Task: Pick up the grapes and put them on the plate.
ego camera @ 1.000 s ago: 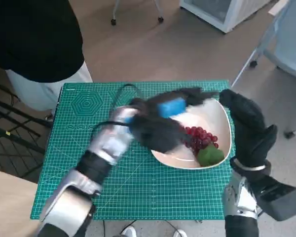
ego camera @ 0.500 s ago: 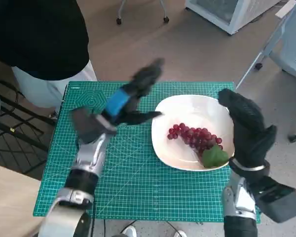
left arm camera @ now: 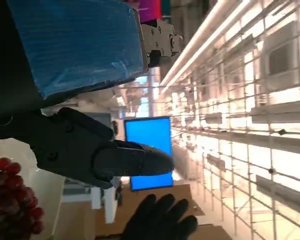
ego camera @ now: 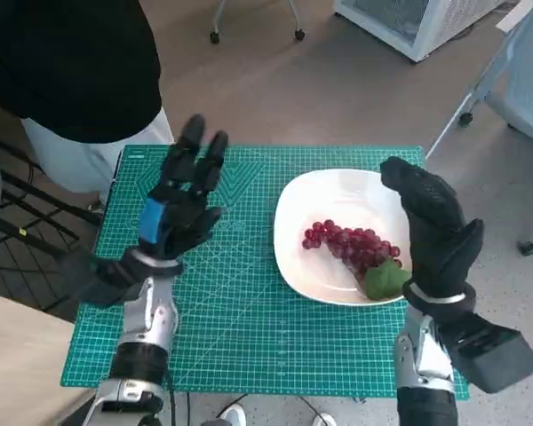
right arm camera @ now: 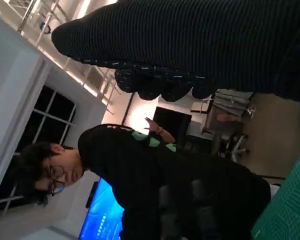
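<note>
A bunch of red grapes (ego camera: pixel 348 245) with a green leaf (ego camera: pixel 385 280) lies on the white plate (ego camera: pixel 338 195) at the right of the green mat. My left hand (ego camera: pixel 179 206) is raised over the mat's left half, fingers spread and holding nothing. My right hand (ego camera: pixel 431 226) hangs over the plate's right rim, fingers apart, holding nothing. In the left wrist view the grapes (left arm camera: pixel 10 200) show by the black fingers (left arm camera: pixel 90 150), and the gloved right hand (left arm camera: pixel 160 220) shows beyond. The right wrist view shows the glove (right arm camera: pixel 200 45) and a person.
The green cutting mat (ego camera: pixel 249 311) covers the small table. A person in a black top (ego camera: pixel 62 62) stands at the table's far left corner and also appears in the right wrist view (right arm camera: pixel 155 175). Chair legs (ego camera: pixel 249 27) and a white cabinet (ego camera: pixel 409 22) stand beyond.
My left hand has drawn back from over the plate to the mat's left half, leaving the grapes on the plate. The right hand has barely moved.
</note>
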Robot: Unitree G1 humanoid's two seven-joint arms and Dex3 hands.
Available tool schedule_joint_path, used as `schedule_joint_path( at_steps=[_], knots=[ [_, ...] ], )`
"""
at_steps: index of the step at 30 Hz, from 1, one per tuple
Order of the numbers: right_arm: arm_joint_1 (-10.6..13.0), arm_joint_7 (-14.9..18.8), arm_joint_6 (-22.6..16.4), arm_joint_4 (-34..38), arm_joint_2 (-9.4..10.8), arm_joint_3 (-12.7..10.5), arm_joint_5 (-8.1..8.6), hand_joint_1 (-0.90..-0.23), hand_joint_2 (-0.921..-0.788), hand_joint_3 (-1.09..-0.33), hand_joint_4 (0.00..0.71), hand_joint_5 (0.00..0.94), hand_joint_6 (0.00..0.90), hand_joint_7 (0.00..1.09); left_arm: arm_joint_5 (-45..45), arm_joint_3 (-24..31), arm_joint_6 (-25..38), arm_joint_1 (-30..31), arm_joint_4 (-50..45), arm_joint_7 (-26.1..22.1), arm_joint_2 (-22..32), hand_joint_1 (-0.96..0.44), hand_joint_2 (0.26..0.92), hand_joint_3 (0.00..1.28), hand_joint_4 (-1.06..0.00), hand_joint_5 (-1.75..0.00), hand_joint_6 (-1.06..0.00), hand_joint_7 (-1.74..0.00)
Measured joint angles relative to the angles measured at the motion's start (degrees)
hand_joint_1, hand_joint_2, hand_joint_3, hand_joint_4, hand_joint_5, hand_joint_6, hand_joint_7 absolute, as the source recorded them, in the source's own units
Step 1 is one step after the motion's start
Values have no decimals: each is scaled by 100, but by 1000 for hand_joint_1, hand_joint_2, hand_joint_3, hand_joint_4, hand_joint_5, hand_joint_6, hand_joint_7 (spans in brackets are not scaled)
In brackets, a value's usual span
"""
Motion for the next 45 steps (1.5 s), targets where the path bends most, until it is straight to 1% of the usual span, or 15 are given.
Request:
schedule_joint_path(
  at_steps=[6,16,28,45],
  knots=[
    [-10,1,38,0,-1,23,-1,-696,-921,-683,372,0,147,312,0,4,-4,213,-228,66,-79,-736,921,365,1,1,-85,-9],
    [-14,18,59,-1,-15,59,6,-697,-921,-684,370,0,140,324,44,2,-18,507,-257,66,-114,-727,921,385,-9,-4,-96,-12],
    [-13,74,95,-7,-57,62,33,-705,-921,-683,370,0,131,340,62,-21,-6,614,-405,63,-47,-731,921,388,-14,-3,-102,-12],
    [-12,89,100,-24,-71,66,18,-705,-921,-683,370,0,123,359,146,-82,-10,762,-459,81,11,-740,921,411,-19,-3,-94,-4]
  ],
)
